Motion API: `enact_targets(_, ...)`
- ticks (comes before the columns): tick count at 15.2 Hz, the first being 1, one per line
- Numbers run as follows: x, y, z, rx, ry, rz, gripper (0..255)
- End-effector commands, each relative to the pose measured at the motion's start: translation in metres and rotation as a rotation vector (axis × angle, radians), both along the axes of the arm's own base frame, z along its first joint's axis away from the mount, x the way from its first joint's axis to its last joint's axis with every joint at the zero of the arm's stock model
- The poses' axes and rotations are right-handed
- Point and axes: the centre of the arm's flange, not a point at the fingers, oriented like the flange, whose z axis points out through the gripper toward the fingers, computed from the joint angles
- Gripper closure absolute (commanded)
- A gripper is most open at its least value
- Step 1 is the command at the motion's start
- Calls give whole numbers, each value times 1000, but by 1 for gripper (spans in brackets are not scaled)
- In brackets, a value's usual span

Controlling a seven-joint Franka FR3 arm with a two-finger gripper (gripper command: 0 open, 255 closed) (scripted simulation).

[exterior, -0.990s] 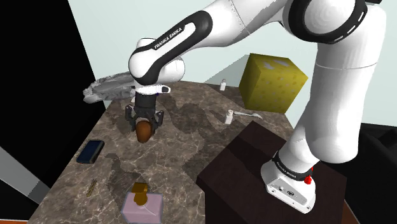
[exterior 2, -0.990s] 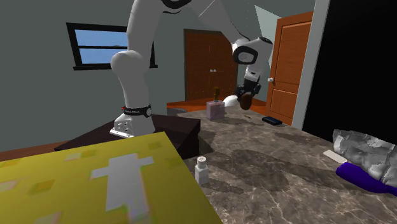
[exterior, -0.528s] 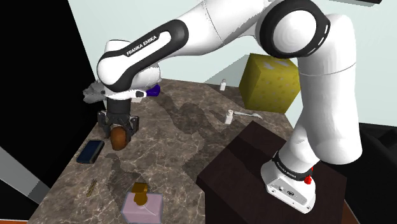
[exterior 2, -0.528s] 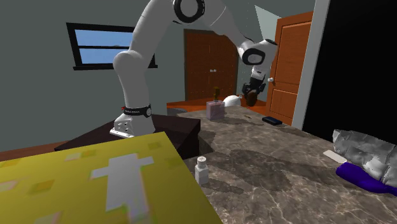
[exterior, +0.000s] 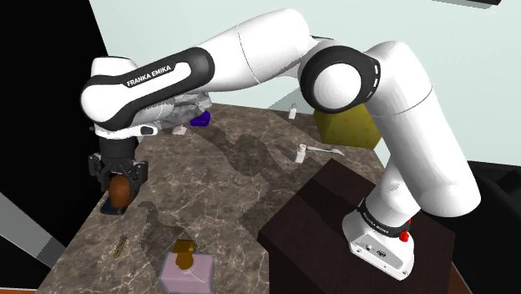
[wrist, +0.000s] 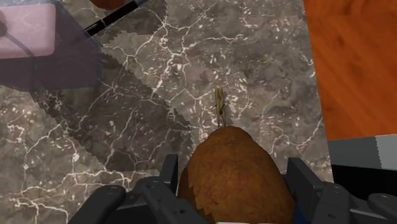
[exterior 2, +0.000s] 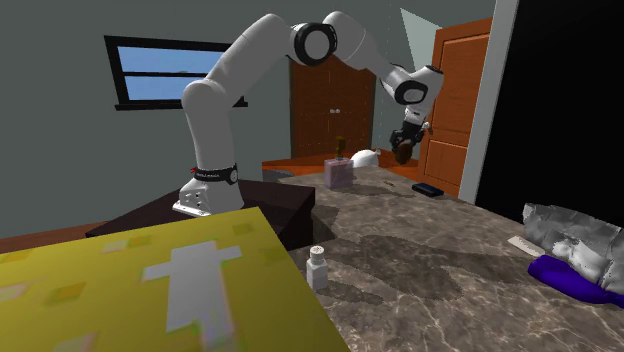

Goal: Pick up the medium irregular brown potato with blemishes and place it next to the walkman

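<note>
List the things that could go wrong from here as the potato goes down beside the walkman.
1. In the shoulder view the gripper holds the potato almost over the walkman. A straight descent might land on it rather than next to it.
2. The table ends close by, with orange floor beyond. The rounded potato could roll off once released.
3. A small peg lies just ahead of the potato and could tip it if it is set down there.

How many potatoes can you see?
1. The brown potato is clasped in the end effector, held up over the marble table close to the dark walkman. The arm could be hiding something small.
</note>
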Motion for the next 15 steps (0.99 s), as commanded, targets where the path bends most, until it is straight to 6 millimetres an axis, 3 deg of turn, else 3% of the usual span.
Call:
enact_targets(1, 0, 5, -7, 0, -1, -1, 255)
enact_targets(15, 0, 5, -81, 0, -1, -1, 255)
